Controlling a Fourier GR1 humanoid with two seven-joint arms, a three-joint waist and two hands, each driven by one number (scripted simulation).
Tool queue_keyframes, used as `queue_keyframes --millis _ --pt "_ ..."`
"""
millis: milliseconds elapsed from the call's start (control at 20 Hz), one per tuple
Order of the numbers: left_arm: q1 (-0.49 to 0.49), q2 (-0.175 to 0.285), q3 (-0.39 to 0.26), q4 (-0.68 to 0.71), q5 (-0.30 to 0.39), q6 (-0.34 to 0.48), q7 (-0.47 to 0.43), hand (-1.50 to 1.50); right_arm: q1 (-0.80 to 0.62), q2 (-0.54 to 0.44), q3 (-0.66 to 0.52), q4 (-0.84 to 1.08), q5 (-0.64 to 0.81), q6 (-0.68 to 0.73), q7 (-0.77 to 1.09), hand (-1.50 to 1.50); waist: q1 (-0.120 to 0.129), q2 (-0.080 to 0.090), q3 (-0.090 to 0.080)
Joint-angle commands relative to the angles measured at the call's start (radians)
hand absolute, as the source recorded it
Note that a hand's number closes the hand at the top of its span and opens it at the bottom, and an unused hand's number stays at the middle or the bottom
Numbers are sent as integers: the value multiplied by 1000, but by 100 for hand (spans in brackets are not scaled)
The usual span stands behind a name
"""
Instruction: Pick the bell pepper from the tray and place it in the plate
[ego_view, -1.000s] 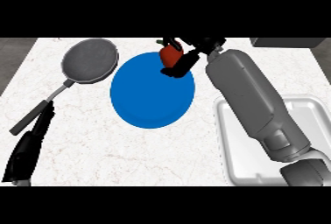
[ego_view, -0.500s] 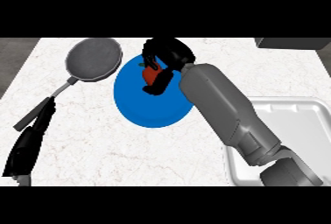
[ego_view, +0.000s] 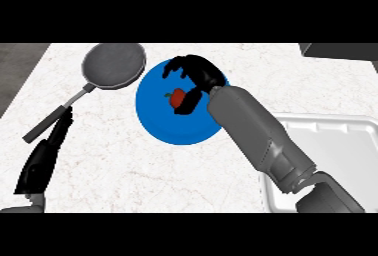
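the right hand hangs over the blue plate with its fingers spread wide and gripping nothing. the red bell pepper lies on the plate just under the fingers and against the thumb's left side. its green stem points left, away from the thumb and toward the pan; it looks too round to tell a long axis. the white tray lies behind the wrist to the right, and the left hand rests open at the left edge.

The right hand hangs over the blue plate, fingers spread, bell pepper lying on it.

Right forearm hides part of the plate.
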Motion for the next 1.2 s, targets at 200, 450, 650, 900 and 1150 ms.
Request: queue_keyframes --millis 200,450,650,900,1150 --pt "7 -21 -16 5 -19 7 -6 0 14 1 -52 -55 -224 -140 -47 -150 11 -1 1" --pt "48 -12 21 -29 -2 17 0 0 -26 -12 -227 33 -266 -163 -97 -150 -41 -9 1" --pt "18 29 63 1 27 -17 -20 0 -21 -123 -343 76 -359 -60 -183 -150 -34 2 2" --pt "27 15 58 -20 24 -15 3 0 24 -223 -418 120 -416 111 -313 -150 -38 0 2" --pt "19 -13 32 -8 7 -5 -22 0 36 -323 -441 192 -407 231 -447 -150 -20 10 2"
